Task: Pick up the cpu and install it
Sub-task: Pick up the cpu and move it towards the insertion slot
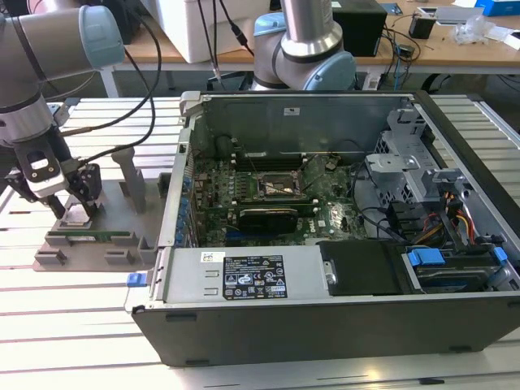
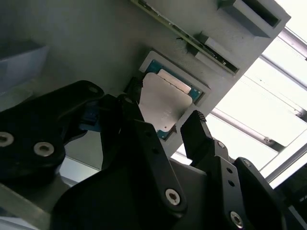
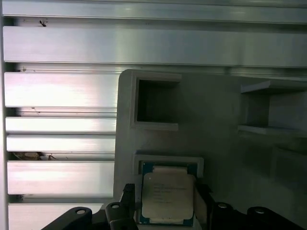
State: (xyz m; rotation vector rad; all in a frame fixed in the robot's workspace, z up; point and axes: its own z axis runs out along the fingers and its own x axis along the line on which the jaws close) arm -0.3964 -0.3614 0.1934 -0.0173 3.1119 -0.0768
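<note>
The gripper (image 2: 164,115) is held spread, with one finger set at each side of the cpu (image 2: 162,98), close to its edges but not seen to be clamped. The cpu is seated flat in a square recess of the grey fixture tray (image 3: 216,110), so that it is kept square for pickup. The open computer case (image 1: 325,301), with its socket (image 1: 279,186), is placed well apart, towards the exterior view's right.
</note>
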